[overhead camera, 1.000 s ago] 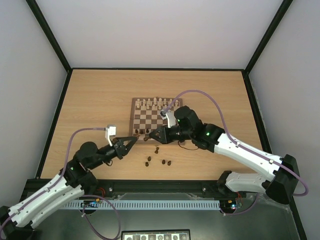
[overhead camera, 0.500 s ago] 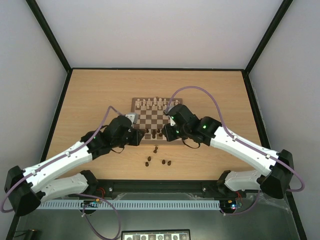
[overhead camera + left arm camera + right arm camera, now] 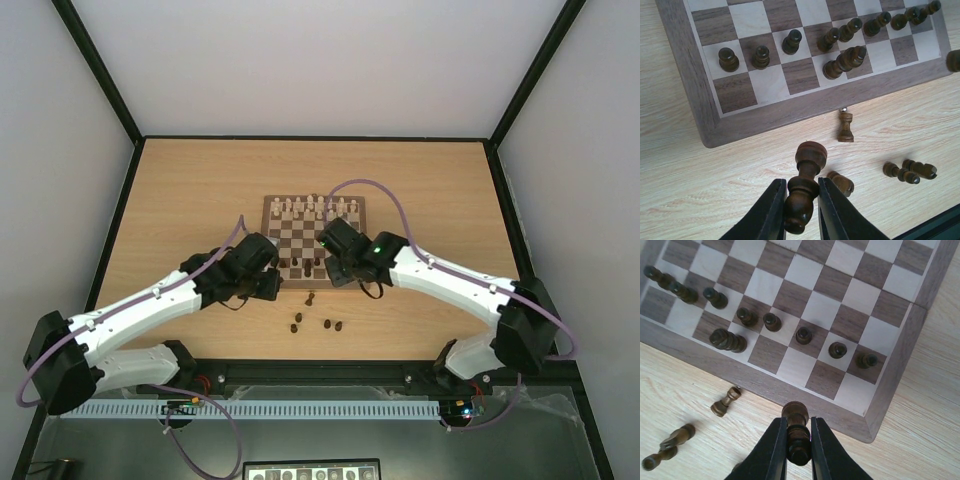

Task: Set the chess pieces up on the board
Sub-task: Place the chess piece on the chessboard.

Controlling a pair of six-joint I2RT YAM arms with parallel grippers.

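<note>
The board [image 3: 300, 232] lies mid-table, with a row of dark pawns [image 3: 760, 56] near its front edge. My left gripper [image 3: 801, 187] is shut on a dark brown piece [image 3: 810, 157] and holds it over the table just off the board's near left corner [image 3: 710, 135]. My right gripper [image 3: 797, 427] is shut on another dark piece [image 3: 795, 413] just off the board's near border [image 3: 840, 415], towards the right corner. In the top view the left gripper [image 3: 272, 288] and right gripper [image 3: 340, 280] flank the front edge.
Loose dark pieces lie on the table in front of the board: a rook [image 3: 845, 127], one [image 3: 841, 182] by my left fingers, and two [image 3: 910, 171] to the right. Cream-white pieces [image 3: 315, 207] line the board's far side.
The left arm has come down at the board's near left corner. The right gripper has drawn back from the front middle towards the near right edge.
</note>
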